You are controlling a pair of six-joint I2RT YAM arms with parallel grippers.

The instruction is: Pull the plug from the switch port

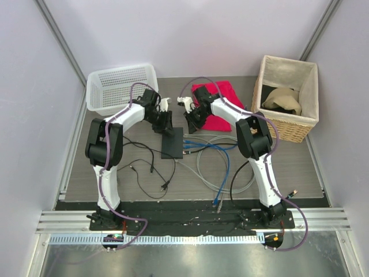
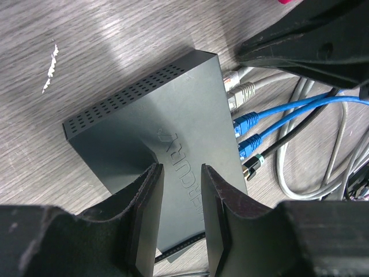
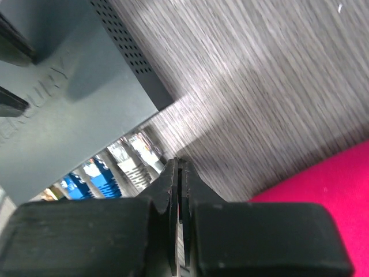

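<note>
The switch (image 2: 173, 121) should be pinned beneath the parted left gripper (image 2: 180, 170) while the closed right gripper (image 3: 179, 166) is opened astride a plug (image 2: 247, 122).

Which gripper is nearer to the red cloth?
Right. The right gripper hangs beside the red cloth's edge, fingers shut; the left gripper is farther away, over the switch.

A: What does the desk (image 1: 300, 167) look like?

B: Grey wood-grain top. The black switch (image 1: 172, 143) lies flat near the middle. 2 blue cables (image 1: 226, 167) run from its right edge, and a grey cable (image 1: 200, 167) loops beside them.

A: And further back?

B: A red cloth (image 1: 226, 91), with a white basket (image 1: 118, 72) back left and a wicker basket (image 1: 286, 126) back right. A thin black cable (image 1: 151, 164) trails front left.
</note>
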